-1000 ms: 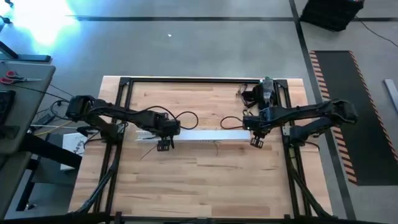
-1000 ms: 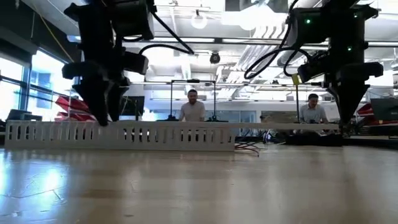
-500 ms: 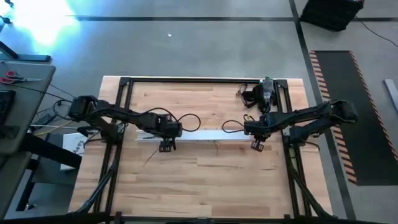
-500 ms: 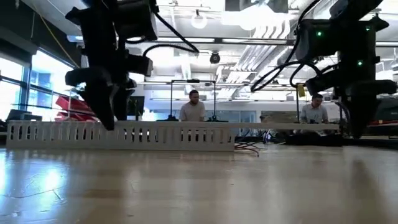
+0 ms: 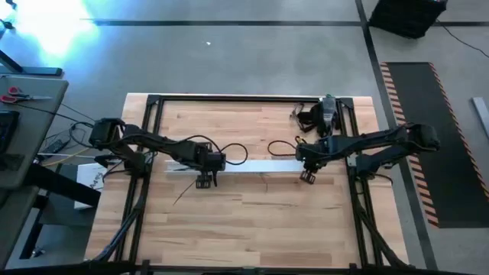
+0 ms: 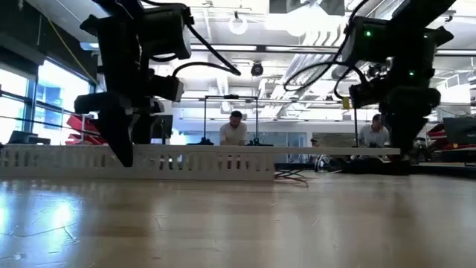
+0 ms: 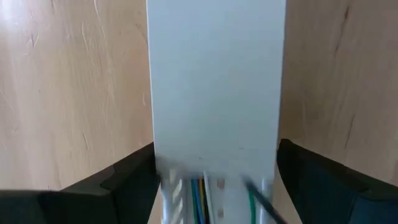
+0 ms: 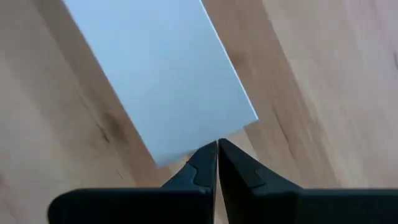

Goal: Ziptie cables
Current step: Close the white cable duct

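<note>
My left gripper (image 5: pixel 203 182) is down at the left part of the white slotted channel (image 6: pixel 186 161) that lies across the middle of the wooden desk (image 5: pixel 252 221). In my left wrist view my two dark fingers (image 7: pixel 127 180) stand wide apart, one on each side of the channel, with the flat white cover strip (image 7: pixel 214 81) running away between them. I cannot tell whether the fingers press on the channel's walls.

The cables (image 7: pixel 200 190) show in that same view as thin green, blue and dark wires lying inside the channel, just under the near end of the cover strip. From above, my arms' own dark cables loop in the air above the desk beside each of my grippers, and one thin strand trails off toward the desk's front left.

My right gripper (image 5: pixel 306 176) is at the right end of the cover strip. In my right wrist view its fingers (image 8: pixel 202 171) are pressed together with only a hairline gap, their tips at the edge of the strip's end; whether they pinch that edge I cannot tell.

In the low view the channel stretches along the desk with my left arm in front of it and my right arm well off to the right. Two people (image 6: pixel 236 130) sit in the room behind the desk.
</note>
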`<move>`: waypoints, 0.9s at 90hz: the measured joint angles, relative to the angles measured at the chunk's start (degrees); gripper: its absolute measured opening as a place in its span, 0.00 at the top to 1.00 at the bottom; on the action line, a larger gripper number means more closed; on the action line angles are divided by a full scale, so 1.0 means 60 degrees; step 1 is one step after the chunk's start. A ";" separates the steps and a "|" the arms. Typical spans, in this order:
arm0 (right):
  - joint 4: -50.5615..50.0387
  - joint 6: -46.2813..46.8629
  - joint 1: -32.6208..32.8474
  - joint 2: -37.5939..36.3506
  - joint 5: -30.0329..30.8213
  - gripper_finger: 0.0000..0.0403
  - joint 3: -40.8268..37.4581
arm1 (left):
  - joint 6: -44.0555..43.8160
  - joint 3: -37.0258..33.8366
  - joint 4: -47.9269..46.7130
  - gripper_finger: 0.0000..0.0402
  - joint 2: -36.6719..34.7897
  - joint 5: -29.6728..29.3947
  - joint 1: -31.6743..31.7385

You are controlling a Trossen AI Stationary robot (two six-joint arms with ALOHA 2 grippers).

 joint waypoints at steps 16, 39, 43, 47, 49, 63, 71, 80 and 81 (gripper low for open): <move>0.0041 0.0000 0.0000 0.0000 -0.0023 1.00 0.0000 | 0.0009 0.0223 -0.0273 0.28 -0.0018 -0.0058 0.0000; -0.0255 -0.0009 0.0000 0.0000 -0.0144 1.00 0.0000 | 0.0007 0.1162 -0.2195 0.28 -0.0040 0.0069 0.0000; -0.0238 -0.0013 0.0000 0.0000 -0.0185 1.00 0.0000 | 0.0005 0.1125 -0.2387 0.28 -0.0040 0.0198 0.0000; -0.0215 -0.0013 0.0000 0.0000 -0.0209 1.00 0.0000 | -0.0001 0.1034 -0.2513 0.28 -0.0040 0.0343 0.0000; -0.0214 -0.0018 0.0000 0.0000 -0.0209 1.00 0.0000 | -0.0005 0.0961 -0.2522 0.28 -0.0040 0.0346 0.0000; -0.0195 -0.0226 0.0000 0.0000 -0.0223 1.00 0.0000 | -0.0254 0.0432 -0.2391 0.28 -0.0040 -0.0193 -0.0021; -0.0169 -0.0258 0.0000 0.0000 -0.0227 1.00 0.0000 | -0.0322 0.0156 -0.2006 0.28 -0.0040 -0.0238 -0.0018; -0.0174 -0.0266 0.0000 0.0000 -0.0233 1.00 0.0000 | -0.0180 -0.0063 -0.1760 0.28 -0.0040 -0.0241 -0.0018; -0.0174 -0.0269 0.0000 0.0000 -0.0235 1.00 0.0000 | -0.0180 -0.0085 -0.1716 0.28 -0.0040 -0.0244 -0.0018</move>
